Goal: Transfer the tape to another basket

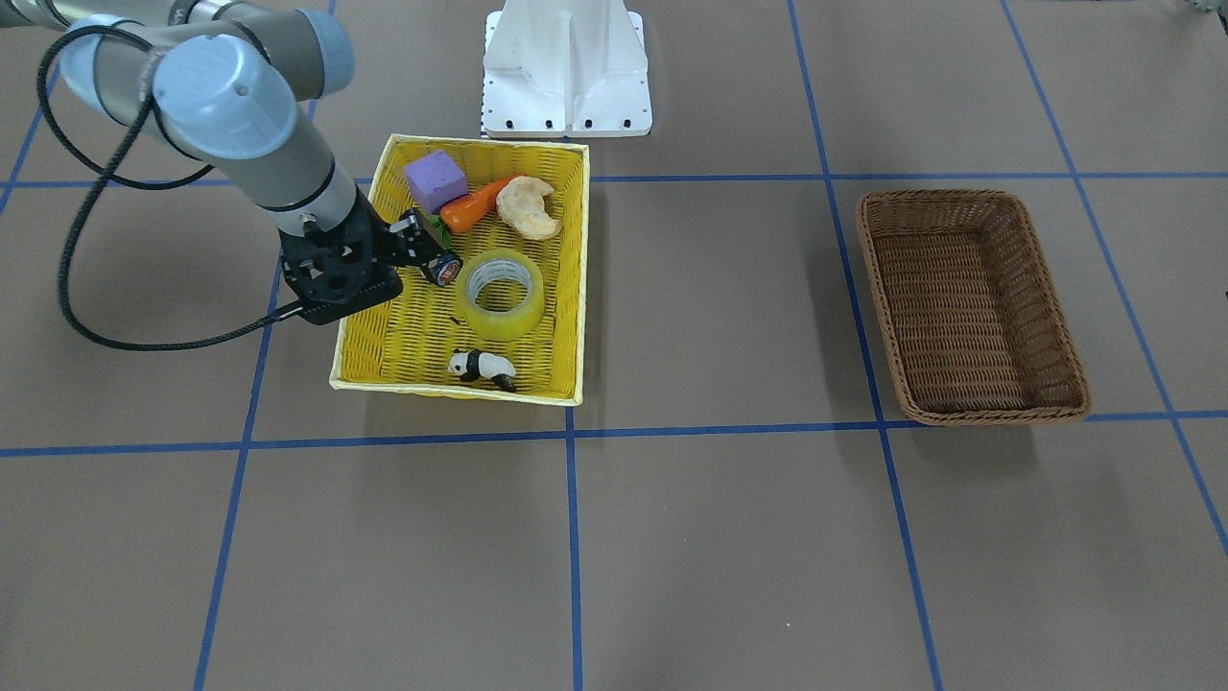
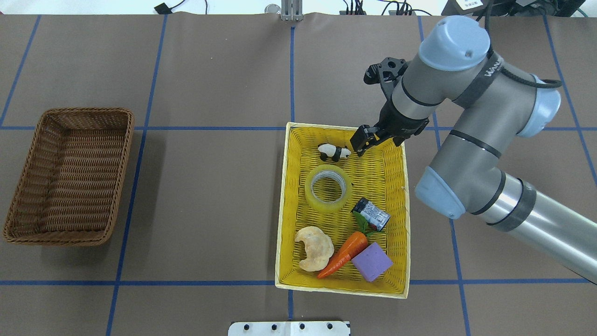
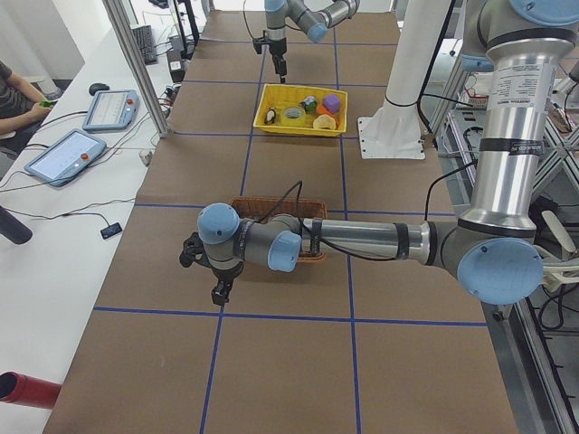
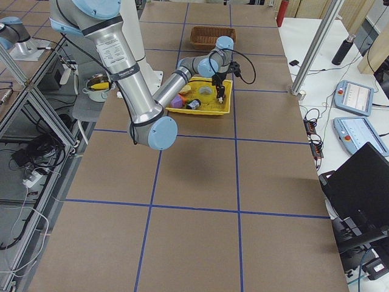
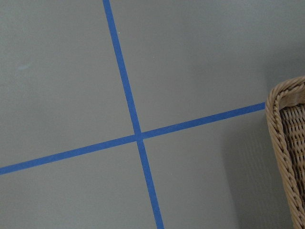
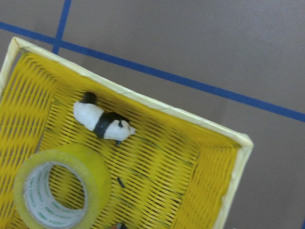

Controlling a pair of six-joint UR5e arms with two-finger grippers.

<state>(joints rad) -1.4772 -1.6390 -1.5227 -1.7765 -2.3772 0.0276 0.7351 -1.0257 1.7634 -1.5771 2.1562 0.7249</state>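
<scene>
The yellow tape roll [image 2: 326,205] lies flat in the middle of the yellow basket [image 2: 396,186]; it also shows in the front view [image 1: 499,321] and the right wrist view [image 6: 97,167]. My right gripper [image 2: 360,142] hangs above the basket's far right corner, beside the panda figure [image 2: 333,151] and apart from the tape; its jaws look open and empty [image 1: 422,245]. The brown wicker basket [image 2: 70,177] stands empty at the far left [image 1: 969,307]. My left gripper [image 3: 217,291] hovers near that basket's far end; I cannot tell if it is open or shut.
The yellow basket also holds a small can [image 2: 371,214], a carrot [image 2: 345,254], a purple block [image 2: 371,261] and a croissant [image 2: 315,247]. The robot's white base [image 1: 566,67] stands in front of it. The left wrist view shows the wicker rim [image 5: 286,124] and blue grid lines.
</scene>
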